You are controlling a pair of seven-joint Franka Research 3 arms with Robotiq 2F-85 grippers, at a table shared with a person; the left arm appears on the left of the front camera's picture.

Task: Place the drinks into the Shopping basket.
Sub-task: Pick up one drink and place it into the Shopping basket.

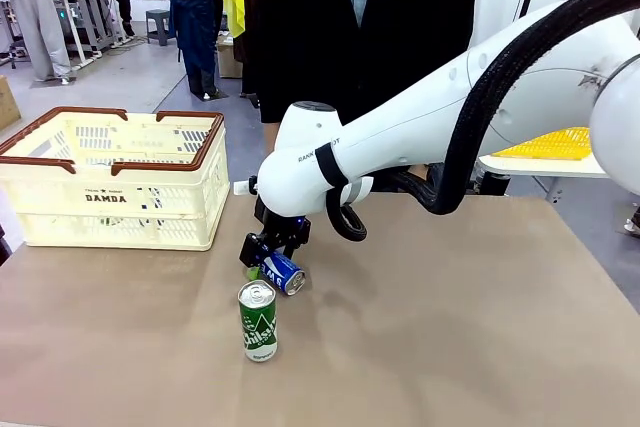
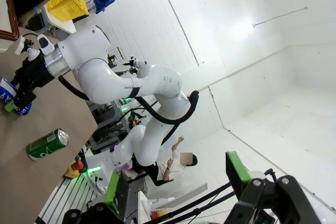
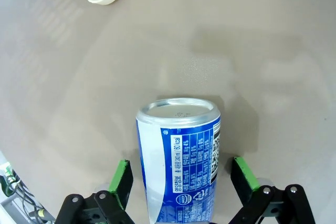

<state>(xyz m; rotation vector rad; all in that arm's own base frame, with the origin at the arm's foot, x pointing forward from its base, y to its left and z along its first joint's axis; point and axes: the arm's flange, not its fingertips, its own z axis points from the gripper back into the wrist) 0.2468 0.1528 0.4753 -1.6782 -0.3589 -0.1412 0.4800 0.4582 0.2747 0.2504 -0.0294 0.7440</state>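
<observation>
Basket [image 1: 60,217] lettered DAMDA, right pincer [image 3: 181,163] spread loosely around blue can [image 1: 284,273], left pincer [image 2: 173,177] spread

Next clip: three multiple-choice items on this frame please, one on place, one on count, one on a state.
1. Relative to the basket, the green can is: A inside it; B outside, on the table; C on its rim.
2. Cans on the table: A one; B two; C three.
3. The right tool is: A open around the blue can; B shut on the green can; C shut, empty.
Answers: B, it stands on bare tabletop; B, one green, one blue; A, gaps show either side of the can.
</observation>
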